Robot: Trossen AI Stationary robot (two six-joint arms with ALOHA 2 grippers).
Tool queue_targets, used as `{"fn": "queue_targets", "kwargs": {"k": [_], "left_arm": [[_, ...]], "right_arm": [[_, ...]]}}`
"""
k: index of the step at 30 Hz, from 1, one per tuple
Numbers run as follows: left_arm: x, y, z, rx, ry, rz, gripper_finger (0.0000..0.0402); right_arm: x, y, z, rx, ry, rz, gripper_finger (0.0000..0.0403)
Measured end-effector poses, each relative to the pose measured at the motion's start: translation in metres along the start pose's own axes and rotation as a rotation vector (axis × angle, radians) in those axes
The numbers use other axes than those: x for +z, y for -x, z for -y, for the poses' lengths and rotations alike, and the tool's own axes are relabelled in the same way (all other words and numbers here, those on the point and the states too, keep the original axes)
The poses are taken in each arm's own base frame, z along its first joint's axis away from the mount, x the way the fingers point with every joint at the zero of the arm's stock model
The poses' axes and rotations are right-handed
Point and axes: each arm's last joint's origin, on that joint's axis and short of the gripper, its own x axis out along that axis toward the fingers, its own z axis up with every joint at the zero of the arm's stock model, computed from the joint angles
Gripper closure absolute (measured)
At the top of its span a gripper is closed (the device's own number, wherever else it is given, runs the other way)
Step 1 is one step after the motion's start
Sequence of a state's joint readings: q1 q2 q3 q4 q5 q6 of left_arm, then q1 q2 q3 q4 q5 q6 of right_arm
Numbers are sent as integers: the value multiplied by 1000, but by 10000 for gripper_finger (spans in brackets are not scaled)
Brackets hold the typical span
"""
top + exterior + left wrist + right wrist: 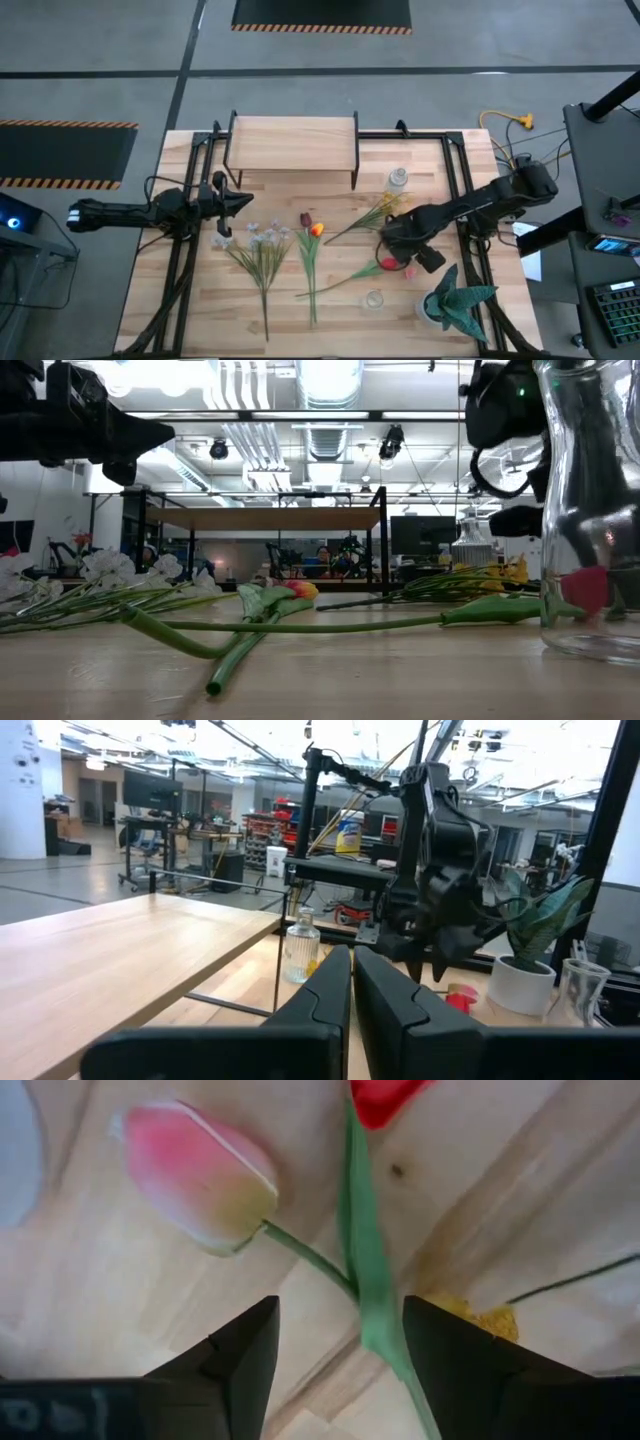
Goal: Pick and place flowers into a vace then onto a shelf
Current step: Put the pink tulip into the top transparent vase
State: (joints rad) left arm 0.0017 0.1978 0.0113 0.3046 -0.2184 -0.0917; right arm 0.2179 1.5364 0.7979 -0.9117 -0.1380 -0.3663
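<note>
Right gripper (392, 243) low over table (200, 320), fingers (235, 1355) wide, straddling pink tulip (195, 1175) stem beside red tulip (385, 1095). Left gripper (243, 200), fingers pressed together, hovers near shelf (292, 135) front edge. Remaining flowers (265, 250) loose mid-table; bare board at near edge.

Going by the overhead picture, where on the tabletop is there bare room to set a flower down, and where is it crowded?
Bare: the shelf top, the near-left corner of the table beside the white blooms, and the near edge below the tulips. Crowded: the right half, where the right gripper hangs open over the pink tulip, between two glass vases and the potted plant.
</note>
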Motion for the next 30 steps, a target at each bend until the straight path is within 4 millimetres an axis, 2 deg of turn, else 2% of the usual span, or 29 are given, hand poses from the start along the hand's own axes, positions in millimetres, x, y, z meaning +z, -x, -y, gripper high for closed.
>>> {"fn": "queue_targets", "kwargs": {"k": [9,15,21,30], "left_arm": [[0,0,0,0,-1,-3,402],[0,0,0,0,-1,-3,402],[-1,0,0,0,-1,-3,402],[0,0,0,0,-1,-3,402]], "right_arm": [[6,-21,6,10,-10,-95,253],[6,-21,7,-2,-19,-90,317],[1,-8,2,5,-63,-30,387],[-9,29,-7,-33,-210,146,390]]}}
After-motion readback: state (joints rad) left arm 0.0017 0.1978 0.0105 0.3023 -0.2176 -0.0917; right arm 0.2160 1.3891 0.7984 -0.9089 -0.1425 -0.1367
